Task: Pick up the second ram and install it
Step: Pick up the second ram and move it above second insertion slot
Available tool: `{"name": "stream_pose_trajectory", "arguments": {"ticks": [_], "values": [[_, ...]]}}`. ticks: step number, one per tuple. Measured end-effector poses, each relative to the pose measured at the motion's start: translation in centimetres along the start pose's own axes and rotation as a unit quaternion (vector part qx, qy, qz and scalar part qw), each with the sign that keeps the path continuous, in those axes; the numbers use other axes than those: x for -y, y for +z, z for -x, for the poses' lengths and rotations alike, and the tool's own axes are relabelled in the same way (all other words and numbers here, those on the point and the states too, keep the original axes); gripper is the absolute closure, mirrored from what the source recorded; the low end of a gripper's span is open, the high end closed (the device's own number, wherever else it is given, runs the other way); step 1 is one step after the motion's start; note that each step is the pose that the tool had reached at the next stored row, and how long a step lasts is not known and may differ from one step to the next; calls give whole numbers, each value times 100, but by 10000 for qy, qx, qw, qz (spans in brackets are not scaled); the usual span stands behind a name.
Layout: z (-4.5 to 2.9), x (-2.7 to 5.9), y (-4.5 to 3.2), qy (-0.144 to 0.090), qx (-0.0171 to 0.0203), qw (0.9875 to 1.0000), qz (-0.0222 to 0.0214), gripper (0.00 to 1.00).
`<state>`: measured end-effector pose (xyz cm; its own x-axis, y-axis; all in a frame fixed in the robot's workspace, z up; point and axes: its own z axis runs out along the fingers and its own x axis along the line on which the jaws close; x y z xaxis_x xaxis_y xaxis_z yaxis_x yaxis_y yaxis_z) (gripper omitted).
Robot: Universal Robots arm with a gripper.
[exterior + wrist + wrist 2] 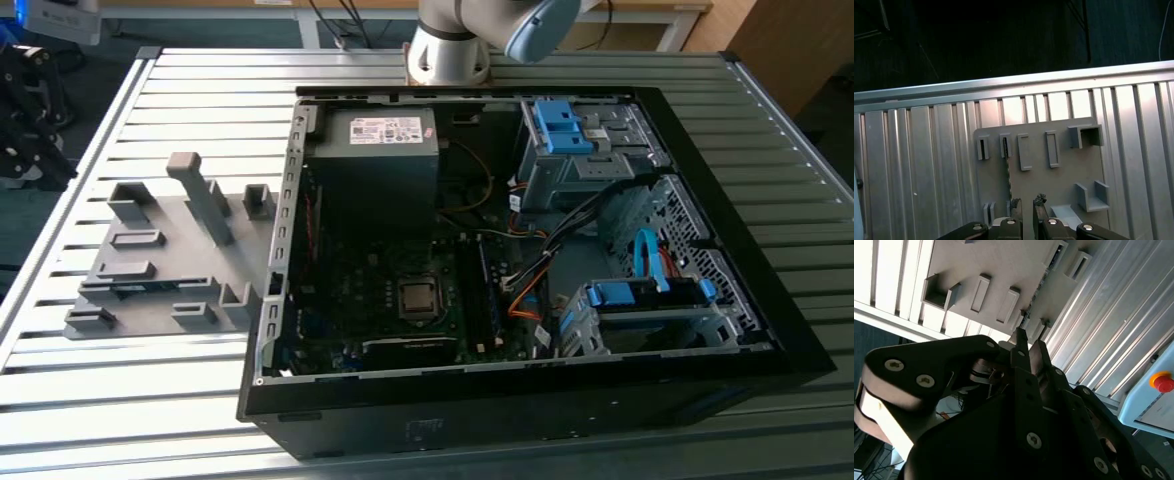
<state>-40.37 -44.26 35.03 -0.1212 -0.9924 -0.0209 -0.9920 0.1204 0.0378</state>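
Note:
The second ram [1008,175] stands on edge in a slot of the grey holder plate [1064,170], showing as a thin dark strip. The same ram [1040,287] appears as a thin line on the plate in the second wrist view. My gripper [1027,204] hangs well above the plate, over the ram's near end and slightly to one side of the strip. Its two fingers [1020,342] stand a small gap apart with nothing between them. The holder plate [160,250] lies on the slatted table at the exterior view's left, beside the open computer case [534,250].
The plate carries several raised grey holder blocks [200,195]. The case holds a power supply [380,135], blue drive cages [567,130] and loose cables. A box with a red button [1164,382] stands off the table's edge.

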Motion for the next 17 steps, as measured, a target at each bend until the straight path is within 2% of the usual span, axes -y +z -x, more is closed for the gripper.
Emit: {"name": "stream_pose_trajectory", "arguments": {"ticks": [1,14,17], "values": [[0,0,3,0,0,10000,0,75],[-1,1,31,0,0,10000,0,75],[-1,3,70,0,0,10000,0,75]]}}
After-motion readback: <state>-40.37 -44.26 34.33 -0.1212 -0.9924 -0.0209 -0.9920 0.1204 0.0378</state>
